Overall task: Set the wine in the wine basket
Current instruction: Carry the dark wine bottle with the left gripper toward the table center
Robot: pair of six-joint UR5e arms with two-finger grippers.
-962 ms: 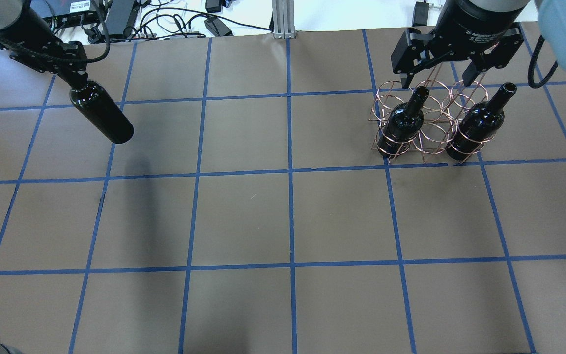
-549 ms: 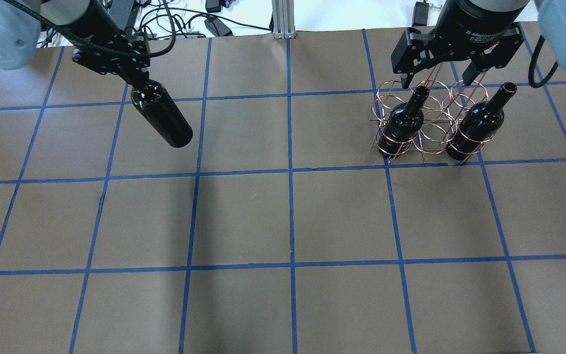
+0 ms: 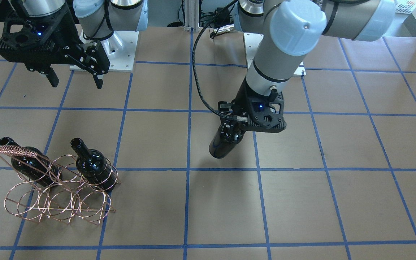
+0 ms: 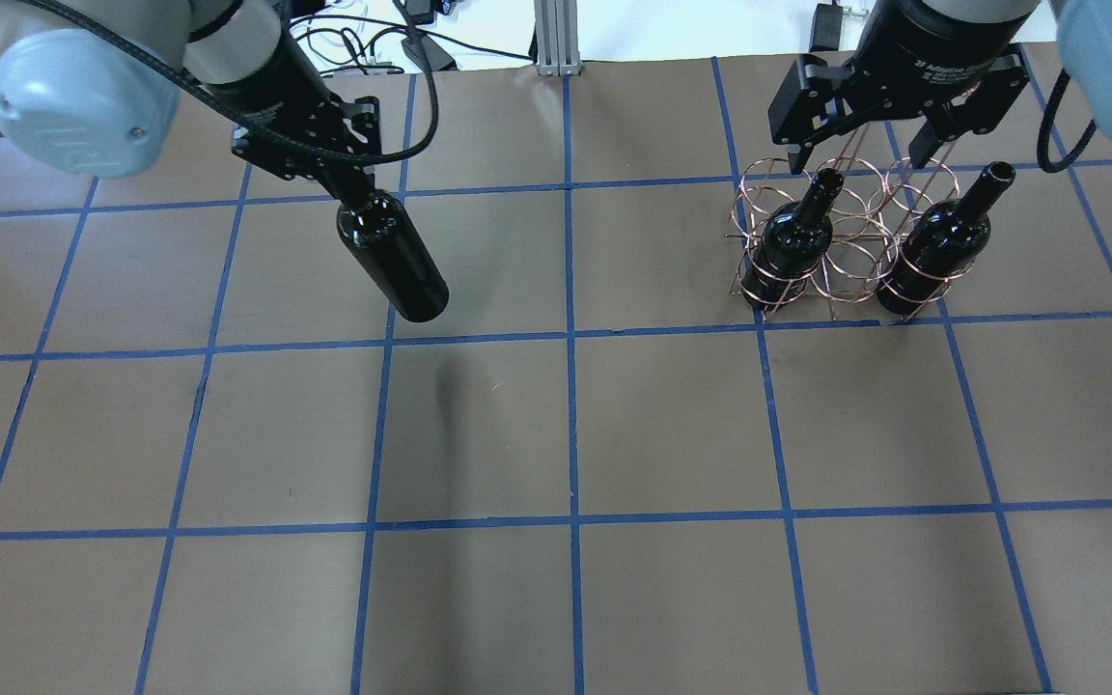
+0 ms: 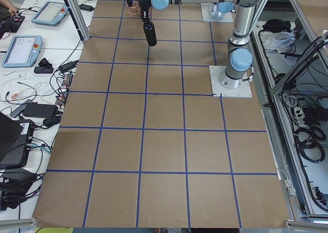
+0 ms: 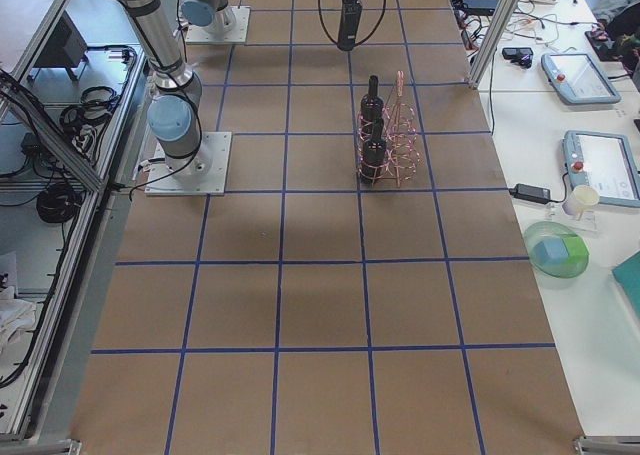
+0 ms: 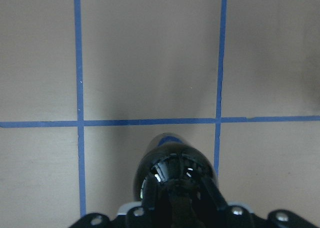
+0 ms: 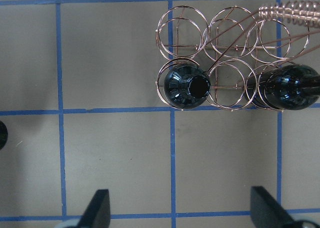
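We are holding the wine [image 4: 392,261] by its neck in the clamped left end effector [image 4: 355,190], base hanging clear of the tabletop [image 4: 614,434] for lowering upright into the wine basket [image 4: 846,253] near the far edge, while the right end effector [image 4: 857,159] is hovering wide open and empty.

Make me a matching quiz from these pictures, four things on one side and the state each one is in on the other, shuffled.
1. left tool
2. right tool
3. wine
4. wine basket

A. two bottles stand in it
B. open, holding nothing
C. hanging in the air above the table
D. shut on the wine

Pairs: 1-D, 2-B, 3-C, 4-A
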